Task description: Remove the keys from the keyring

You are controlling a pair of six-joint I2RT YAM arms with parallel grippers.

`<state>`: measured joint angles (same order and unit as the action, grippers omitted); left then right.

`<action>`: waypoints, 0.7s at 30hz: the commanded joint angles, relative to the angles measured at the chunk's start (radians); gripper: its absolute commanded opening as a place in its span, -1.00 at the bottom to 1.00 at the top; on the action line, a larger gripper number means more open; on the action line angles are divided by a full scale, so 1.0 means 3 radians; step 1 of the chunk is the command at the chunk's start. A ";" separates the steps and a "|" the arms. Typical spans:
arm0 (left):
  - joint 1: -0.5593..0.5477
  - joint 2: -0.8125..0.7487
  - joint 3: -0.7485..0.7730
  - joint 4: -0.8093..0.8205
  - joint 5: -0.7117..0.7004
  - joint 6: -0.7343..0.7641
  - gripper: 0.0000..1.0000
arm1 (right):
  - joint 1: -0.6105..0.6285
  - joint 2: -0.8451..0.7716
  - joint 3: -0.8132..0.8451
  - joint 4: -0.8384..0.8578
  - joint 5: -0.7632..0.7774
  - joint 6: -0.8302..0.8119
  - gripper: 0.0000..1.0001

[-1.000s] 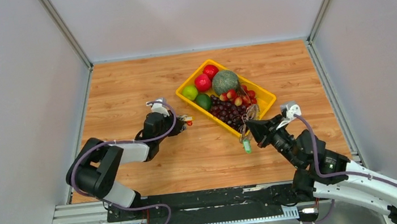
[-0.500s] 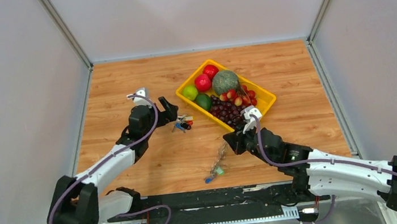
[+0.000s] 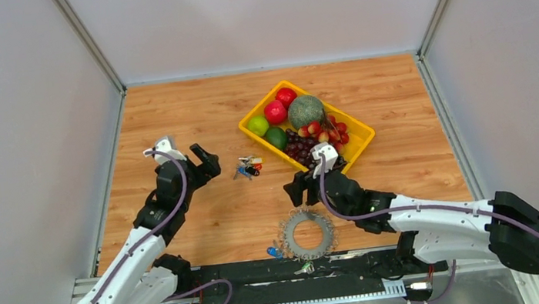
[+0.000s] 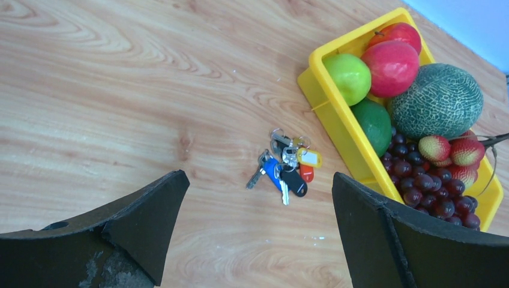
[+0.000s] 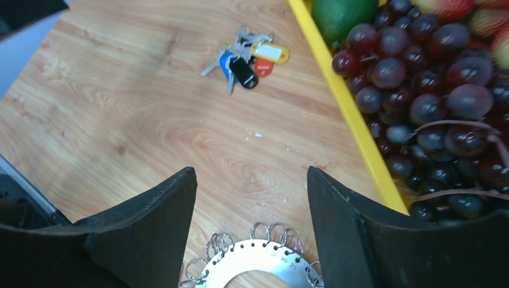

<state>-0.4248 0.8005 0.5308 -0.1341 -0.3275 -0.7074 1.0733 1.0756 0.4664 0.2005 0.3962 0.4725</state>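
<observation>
Both claws stand apart with nothing between the fingers. On my left wrist view the left claw [image 3: 205, 160] is spread wide over bare tabletop [image 3: 168, 110], looking down at a small bunch of keys [image 4: 287, 168] with blue, black, red and yellow tags. That bunch lies flat just beside the near-left wall of the yellow tray [image 4: 336, 126] and does not touch it. The right claw [image 5: 250, 174] is also parted and holds nothing. It sits above the far rim of the keyring [image 3: 287, 235], whose silver plate and small wire loops show at the bottom of my right wrist view between the 2 fingers. From the top camera the keyring lies flat on the tabletop close to the near edge, between the 2 arms and nearer the right one, its pieces fanned out all around like saw teeth. The blue-capped key [image 3: 272, 251] lies just beside the ring's near-left rim. The green-capped key [image 3: 305, 268] lies on the ring's near side, over the black rail [image 3: 212, 277] at the tabletop's edge. I cannot tell whether either of the 2 is hooked to the ring. The tray sits well beyond, holding a melon [image 3: 305, 110], 2 red apples, green fruit, dark grapes [image 3: 305, 151] and strawberries.
</observation>
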 commanded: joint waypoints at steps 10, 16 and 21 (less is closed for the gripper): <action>0.0010 -0.0044 0.0810 -0.1375 -0.0128 -0.0128 1.00 | -0.0048 -0.1538 0.0487 -0.1115 0.0787 -0.0605 0.94; 0.0010 -0.0162 0.1510 -0.1776 -0.0506 0.0053 1.00 | -0.0046 -0.1919 0.1162 -0.1368 0.1389 -0.1175 0.95; 0.0010 -0.0309 0.1589 -0.1660 -0.0667 0.0123 1.00 | -0.0049 -0.1954 0.1286 -0.1377 0.1632 -0.1451 0.99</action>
<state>-0.4248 0.7311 0.9840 -0.6006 -0.4618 -0.7086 1.0618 0.4797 0.8387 -0.1516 0.7853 0.1593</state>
